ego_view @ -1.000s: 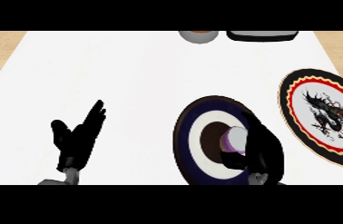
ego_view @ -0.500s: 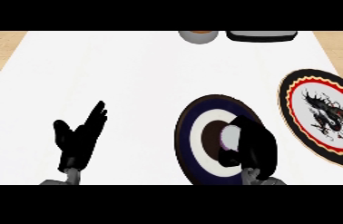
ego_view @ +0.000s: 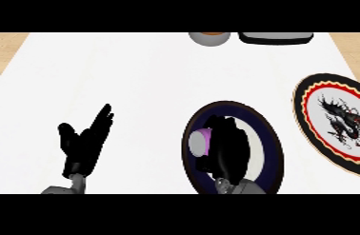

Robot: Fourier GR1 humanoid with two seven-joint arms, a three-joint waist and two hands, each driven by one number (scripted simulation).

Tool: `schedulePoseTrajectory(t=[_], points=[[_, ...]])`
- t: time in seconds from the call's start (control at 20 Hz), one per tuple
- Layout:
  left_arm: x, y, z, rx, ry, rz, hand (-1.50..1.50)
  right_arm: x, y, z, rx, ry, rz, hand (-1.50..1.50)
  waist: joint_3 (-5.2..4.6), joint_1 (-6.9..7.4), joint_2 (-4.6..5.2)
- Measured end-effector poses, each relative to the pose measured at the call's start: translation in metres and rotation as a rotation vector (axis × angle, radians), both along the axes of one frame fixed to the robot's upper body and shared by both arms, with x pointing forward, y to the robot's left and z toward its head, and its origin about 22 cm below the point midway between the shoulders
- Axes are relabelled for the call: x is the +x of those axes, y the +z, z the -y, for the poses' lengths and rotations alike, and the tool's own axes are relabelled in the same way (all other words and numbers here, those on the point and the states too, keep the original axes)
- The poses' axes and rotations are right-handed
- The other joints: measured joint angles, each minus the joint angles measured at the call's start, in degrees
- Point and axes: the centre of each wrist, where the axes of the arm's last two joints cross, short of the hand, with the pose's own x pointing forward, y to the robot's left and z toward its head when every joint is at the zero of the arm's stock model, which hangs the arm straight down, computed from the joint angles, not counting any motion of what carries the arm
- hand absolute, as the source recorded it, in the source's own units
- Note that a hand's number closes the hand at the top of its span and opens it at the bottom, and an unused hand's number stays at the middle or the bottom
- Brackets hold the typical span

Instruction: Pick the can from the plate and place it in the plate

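Since the right hand (ego_view: 228,148) curls round the can (ego_view: 199,142) on the dark plate (ego_view: 271,148), the dragon plate (ego_view: 330,120) lies right and slightly far, so carry goes rightward. Left hand (ego_view: 83,143) rests open, near left on the bench (ego_view: 141,77).

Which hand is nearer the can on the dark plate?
Right. The right hand curls round the can on the dark plate; the left hand rests open, well off to the can's left.

Single head view, looking steeply down at the counter (ego_view: 141,77), seemingly close.
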Motion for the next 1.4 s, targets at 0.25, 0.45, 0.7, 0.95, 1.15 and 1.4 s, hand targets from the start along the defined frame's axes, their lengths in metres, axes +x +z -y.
schedulePoseTrajectory(t=[0.25, 0.45, 0.7, 0.95, 1.15, 1.4], points=[[-0.003, -0.004, -0.004, 0.000, 0.010, 0.005, 0.00, -0.003, 0.020, -0.008, -0.004, -0.003, 0.258, 1.50, 0.18, -0.50, -0.03], [-0.004, -0.003, -0.003, -0.006, 0.017, 0.004, 0.00, -0.005, 0.040, -0.001, 0.030, -0.069, 0.416, 1.50, 0.21, -0.83, -0.06], [-0.004, -0.003, -0.005, -0.006, 0.021, 0.000, 0.00, -0.006, 0.052, 0.025, 0.097, -0.199, 0.531, 1.50, 0.28, -1.24, 0.00], [-0.004, 0.000, -0.006, -0.002, 0.022, -0.003, 0.00, -0.003, 0.055, 0.063, 0.199, -0.321, 0.640, 1.50, 0.28, -1.10, 0.16], [-0.003, -0.003, -0.007, -0.003, 0.014, 0.006, 0.00, -0.004, 0.042, 0.103, 0.223, -0.411, 0.694, 1.50, 0.30, -0.94, 0.20], [-0.003, -0.003, -0.007, -0.003, 0.012, 0.013, 0.00, 0.012, 0.029, 0.164, 0.164, -0.512, 0.753, 1.50, 0.31, -0.61, 0.29]])
